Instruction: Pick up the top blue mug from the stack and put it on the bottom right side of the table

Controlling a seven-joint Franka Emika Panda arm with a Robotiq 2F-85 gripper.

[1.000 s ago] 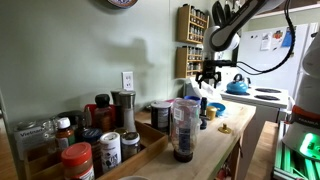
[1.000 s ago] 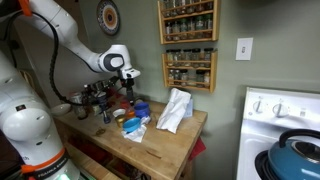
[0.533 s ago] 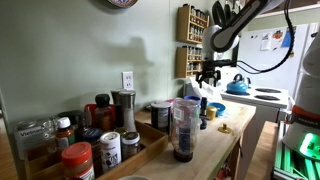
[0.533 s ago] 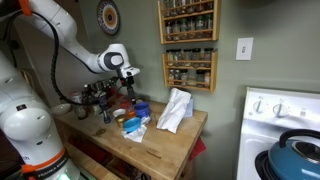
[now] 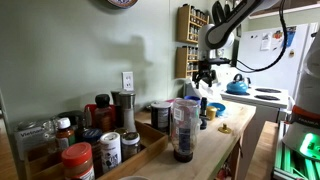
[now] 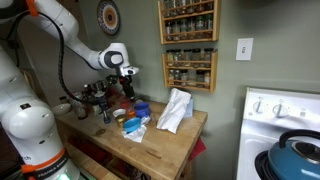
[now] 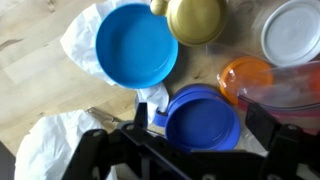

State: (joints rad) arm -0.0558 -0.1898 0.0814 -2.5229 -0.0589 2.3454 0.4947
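Leaves open air straight down onto the stack, between the wide-spread fingers of the gripper. Stands crowded close round: blue bowl just beside, orange lid near its rim, gold lid and white lid farther off, crumpled white cloth alongside. Shows bare wood on the table toward its front edge

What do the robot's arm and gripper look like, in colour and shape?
The arm is white, built of thick rounded segments, and a thin black cable hangs in a loop beside it. The gripper at its end is black and blocky.
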